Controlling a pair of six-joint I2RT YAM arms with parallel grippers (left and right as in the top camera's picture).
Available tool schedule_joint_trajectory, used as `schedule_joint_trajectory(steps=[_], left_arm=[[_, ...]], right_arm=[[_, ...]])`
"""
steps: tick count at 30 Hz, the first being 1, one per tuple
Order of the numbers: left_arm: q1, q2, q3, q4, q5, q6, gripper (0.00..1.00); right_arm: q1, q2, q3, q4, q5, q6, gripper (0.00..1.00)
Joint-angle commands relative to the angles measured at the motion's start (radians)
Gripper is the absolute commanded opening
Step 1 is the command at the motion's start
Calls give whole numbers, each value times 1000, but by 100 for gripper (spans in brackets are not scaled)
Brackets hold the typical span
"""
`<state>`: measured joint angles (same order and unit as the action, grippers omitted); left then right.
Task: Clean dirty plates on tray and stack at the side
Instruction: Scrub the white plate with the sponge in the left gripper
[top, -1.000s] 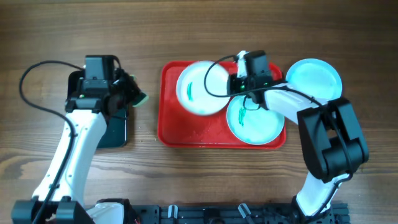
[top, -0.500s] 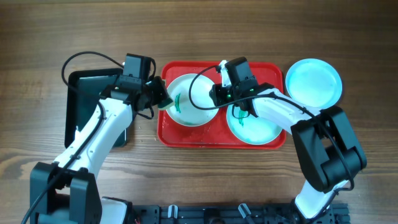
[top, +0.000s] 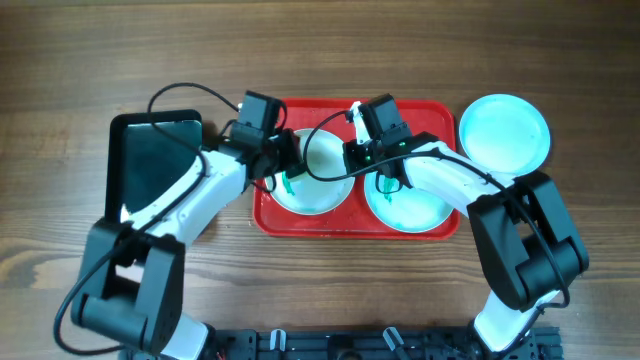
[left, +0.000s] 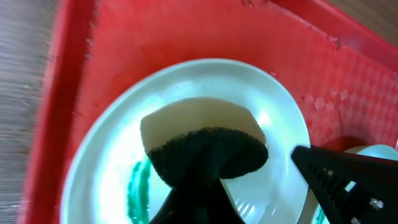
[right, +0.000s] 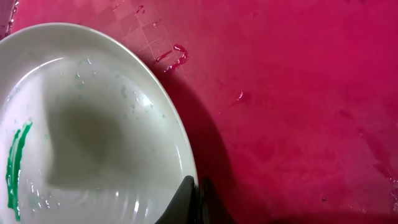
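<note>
Overhead, left gripper (top: 284, 168) clamped on a sponge (left: 205, 146) over the green-smeared white plate (top: 322, 190), right gripper (top: 356, 158) pinching that plate's rim, red tray (top: 268, 215) beneath.

The left arm (top: 190, 190) and right arm (top: 445, 172) share slim white shells, bulky black lower segments and boxy black wrist housings (a thin black cable (top: 190, 87) loops loose from each). The fingers (left: 348, 177) are matte black.
</note>
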<state>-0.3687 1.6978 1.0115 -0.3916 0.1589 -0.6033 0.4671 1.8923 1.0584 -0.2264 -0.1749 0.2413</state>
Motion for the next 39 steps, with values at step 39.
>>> schedule_joint_trajectory(steps=[39], left_arm=[[-32, 46, 23, -276, -465, -61, 4]], right_arm=[[5, -29, 11, -22, 25, 80, 4]])
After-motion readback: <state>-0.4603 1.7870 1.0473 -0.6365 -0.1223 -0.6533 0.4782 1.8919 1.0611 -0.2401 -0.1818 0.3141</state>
